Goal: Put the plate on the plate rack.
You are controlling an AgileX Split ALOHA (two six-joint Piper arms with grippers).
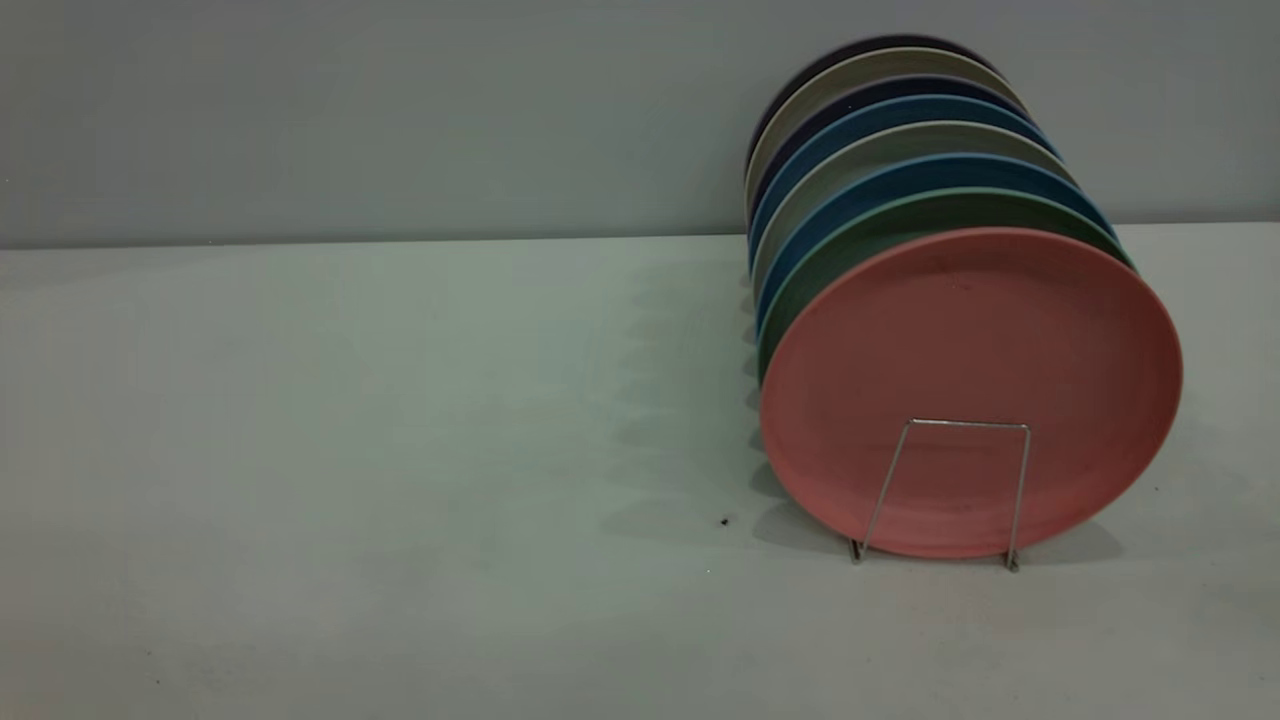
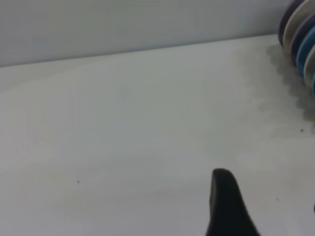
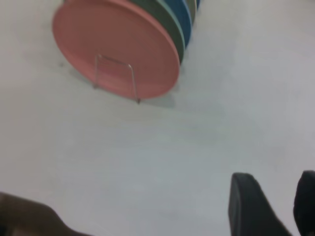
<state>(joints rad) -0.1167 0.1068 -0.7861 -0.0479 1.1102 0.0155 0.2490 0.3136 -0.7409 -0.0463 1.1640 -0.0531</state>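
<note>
Nearest the lens in the right wrist view, the right claw (image 3: 273, 209) shows two dark fingers standing apart with nothing between them, so we read it as released and empty; it hangs over bare surface (image 1: 400, 450), well apart from the rack. Our left claw (image 2: 231, 206) shows only one dark finger at the edge of its own view, so we cannot tell how its fingers stand; it too is over bare surface, with just the far plates at the picture's edge. Neither arm appears in the exterior view.

Moving outward, the plate (image 1: 970, 380) stands upright on edge at the front of the row, behind the front loop of the plate rack (image 1: 945, 490), with the teal-green plate (image 1: 900, 215) just behind it and blue plates (image 1: 900, 175) and beige plates (image 1: 890, 140) farther back. It leans a little backward toward its neighbour, and its lower rim sits at the wire feet.

We judge the placing done, so the step in hand is to stay clear. To do it well we would keep both claws off the row, pull away along the open surface, not across the plates, and avoid brushing the thin wire loop, since that is all that stops the front plate sliding forward
</note>
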